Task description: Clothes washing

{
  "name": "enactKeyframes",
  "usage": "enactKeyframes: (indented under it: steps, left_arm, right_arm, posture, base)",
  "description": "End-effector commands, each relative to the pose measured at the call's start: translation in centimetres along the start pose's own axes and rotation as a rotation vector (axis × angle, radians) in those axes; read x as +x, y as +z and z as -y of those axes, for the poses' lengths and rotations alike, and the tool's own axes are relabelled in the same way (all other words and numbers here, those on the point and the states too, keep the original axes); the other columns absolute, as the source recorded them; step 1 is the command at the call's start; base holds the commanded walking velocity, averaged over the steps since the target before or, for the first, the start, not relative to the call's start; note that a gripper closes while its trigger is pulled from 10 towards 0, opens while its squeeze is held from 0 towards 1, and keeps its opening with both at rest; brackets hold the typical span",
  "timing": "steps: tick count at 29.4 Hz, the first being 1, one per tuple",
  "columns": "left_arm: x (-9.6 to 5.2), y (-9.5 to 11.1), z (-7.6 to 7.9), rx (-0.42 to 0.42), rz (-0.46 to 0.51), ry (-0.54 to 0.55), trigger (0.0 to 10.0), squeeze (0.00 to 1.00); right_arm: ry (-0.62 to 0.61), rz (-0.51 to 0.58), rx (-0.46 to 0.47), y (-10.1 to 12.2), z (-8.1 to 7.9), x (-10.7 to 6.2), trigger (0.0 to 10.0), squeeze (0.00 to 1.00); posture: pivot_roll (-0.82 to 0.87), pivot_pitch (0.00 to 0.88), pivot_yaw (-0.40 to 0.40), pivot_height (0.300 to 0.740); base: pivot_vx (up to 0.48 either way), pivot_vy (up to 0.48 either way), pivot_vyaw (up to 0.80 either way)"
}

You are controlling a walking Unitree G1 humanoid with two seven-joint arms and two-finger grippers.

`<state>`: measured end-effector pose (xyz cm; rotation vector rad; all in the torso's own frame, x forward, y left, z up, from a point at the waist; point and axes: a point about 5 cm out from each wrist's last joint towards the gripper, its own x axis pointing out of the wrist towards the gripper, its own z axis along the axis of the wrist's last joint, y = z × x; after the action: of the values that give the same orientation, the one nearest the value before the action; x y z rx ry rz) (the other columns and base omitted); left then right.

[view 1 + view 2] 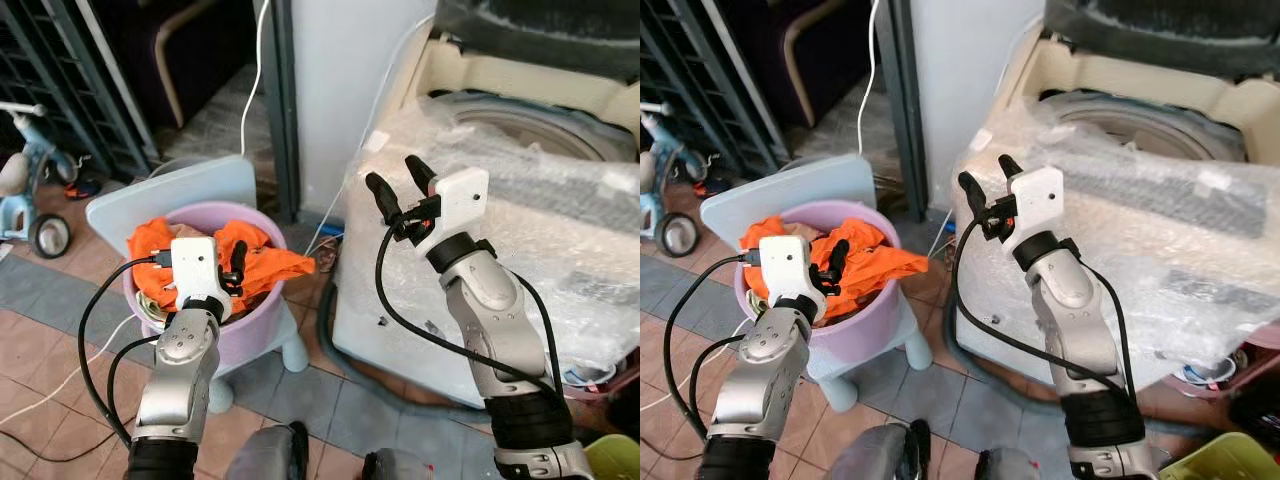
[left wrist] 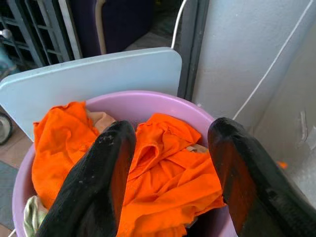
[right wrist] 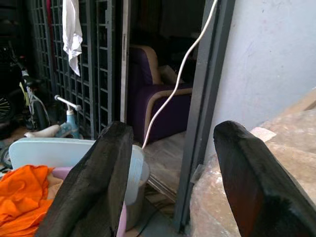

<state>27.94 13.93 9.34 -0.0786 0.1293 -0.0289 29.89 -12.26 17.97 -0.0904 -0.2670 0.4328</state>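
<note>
Nearest, the left gripper (image 1: 232,268) hangs just above the purple tub (image 1: 262,318), its jaws spread wide and empty over the orange clothes (image 2: 163,173) heaped inside. The tub sits on a pale blue stool (image 1: 190,190) on the tiled floor. The right gripper (image 1: 397,190) is raised over the front corner of the washing machine (image 1: 520,200), jaws also wide and holding nothing. The machine is wrapped in clear plastic (image 1: 560,260), and its top opening lies farther back. Beyond it all stand a white cable (image 1: 262,40) and a dark grille. The step in hand looks like the first pick from the tub. Next, the left jaws need to drop into the heap, close on a good fold of cloth, then lift it across toward the machine's opening.
</note>
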Motion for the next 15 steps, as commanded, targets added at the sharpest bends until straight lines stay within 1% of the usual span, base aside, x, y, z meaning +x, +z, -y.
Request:
enactKeyframes:
  steps: [1,2,6,8,11,15]
  left_arm:
    - [-0.1,-0.2,0.2,-0.005,-0.006,-0.014,10.0,0.0]
    - [-0.1,0.0,0.5,-0.005,0.01,-0.029,10.0,0.0]
    - [-0.2,0.1,0.6,-0.008,0.022,-0.041,10.0,0.0]
    - [-0.2,0.2,0.6,-0.008,0.03,-0.038,10.0,0.0]
    - [-0.2,0.3,0.5,-0.005,0.035,-0.025,10.0,0.0]
    - [-0.3,0.4,0.4,-0.004,0.044,-0.016,10.0,0.0]
  right_arm:
    - [-0.001,0.005,-0.001,0.3,-0.3,-0.1,10.0,0.0]
    - [-0.009,0.001,0.012,0.3,-0.3,-0.2,10.0,0.0]
    - [-0.021,0.001,0.018,0.3,-0.3,-0.2,10.0,0.0]
    - [-0.013,0.002,0.007,0.4,-0.5,0.0,10.0,0.0]
    - [0.0,-0.003,0.016,0.3,-0.8,0.0,10.0,0.0]
    - [0.029,-0.006,0.008,0.2,-1.3,0.1,10.0,0.0]
  posture:
    - [-0.07,0.08,0.036,0.74]
    - [-0.07,0.081,0.035,0.74]
    - [-0.07,0.081,0.036,0.74]
    - [-0.06,0.079,0.033,0.74]
    - [-0.06,0.082,0.033,0.74]
    - [-0.06,0.084,0.032,0.74]
  base:
    - [0.0,0.0,0.0]
    - [0.0,0.0,0.0]
    - [0.0,0.0,0.0]
    - [0.0,0.0,0.0]
    - [0.0,0.0,0.0]
    - [0.0,0.0,0.8]
